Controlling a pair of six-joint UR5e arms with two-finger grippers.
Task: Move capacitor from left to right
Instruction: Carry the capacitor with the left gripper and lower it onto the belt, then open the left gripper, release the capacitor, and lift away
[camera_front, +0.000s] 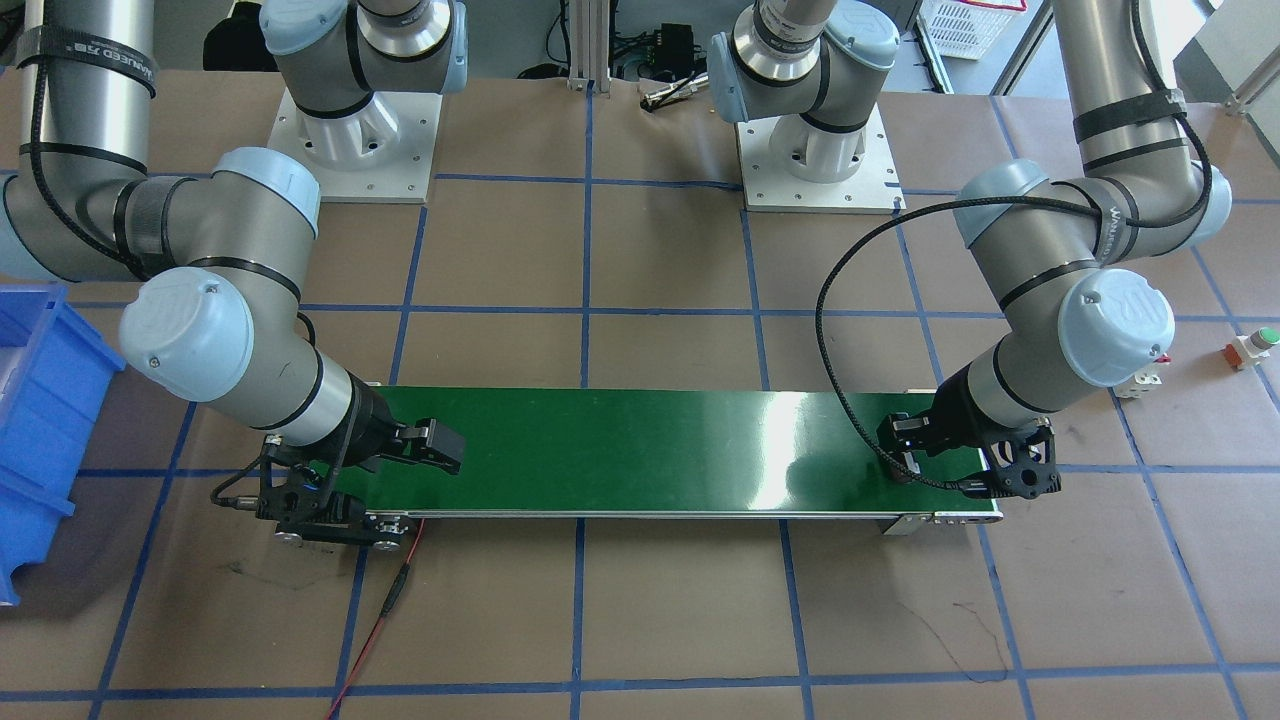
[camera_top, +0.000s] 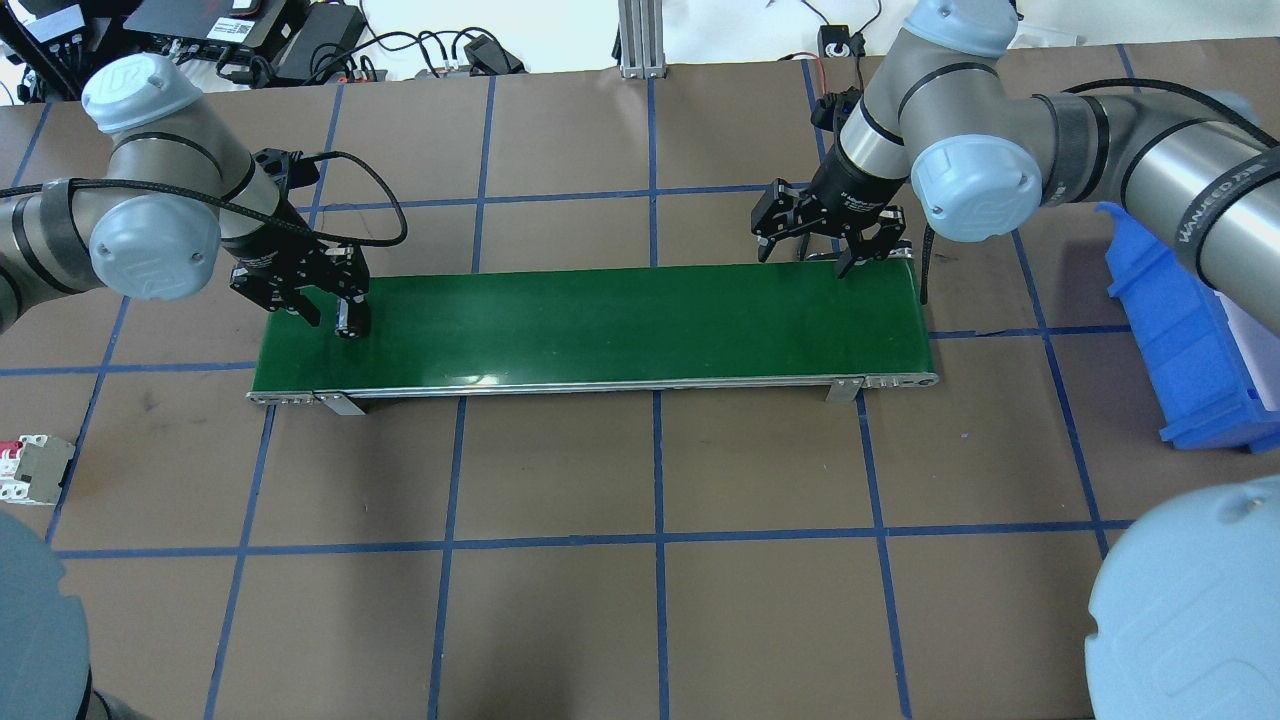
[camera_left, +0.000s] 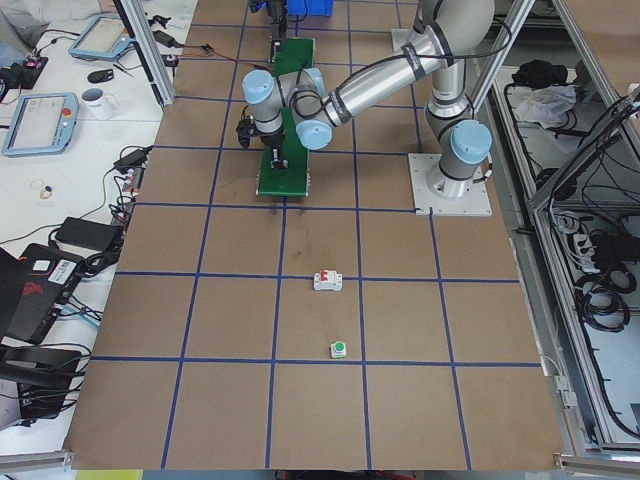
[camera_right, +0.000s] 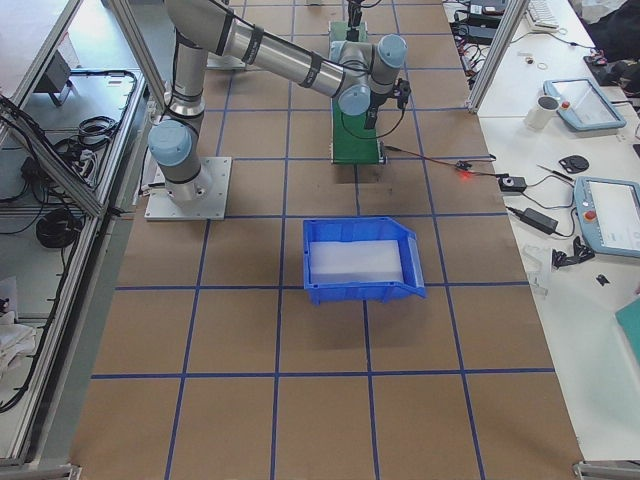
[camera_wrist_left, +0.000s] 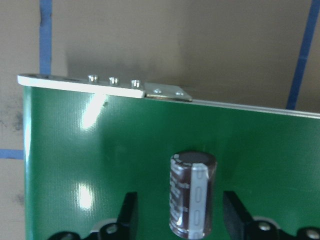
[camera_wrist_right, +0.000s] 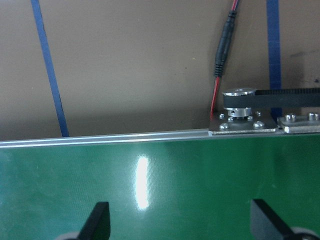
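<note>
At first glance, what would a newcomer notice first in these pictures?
The long green conveyor belt lies across the table's middle, with an arm at each end. At the end on the robot's left, the capacitor lies on its side between the open fingers of the left gripper, a gap on each side. The right gripper hangs open and empty over the other end.

Cropped, covered, too small

Each wrist view cuts its own fingers off at the bottom edge (only dark tips show), for the left hand (camera_wrist_left: 180, 210) and the right hand (camera_wrist_right: 180, 222) alike. From overhead, the capacitor (camera_top: 351, 321) is too small for its markings to be read; the blue bin (camera_top: 1190, 340) and breaker (camera_top: 30, 468) run off the frame's edges.
</note>
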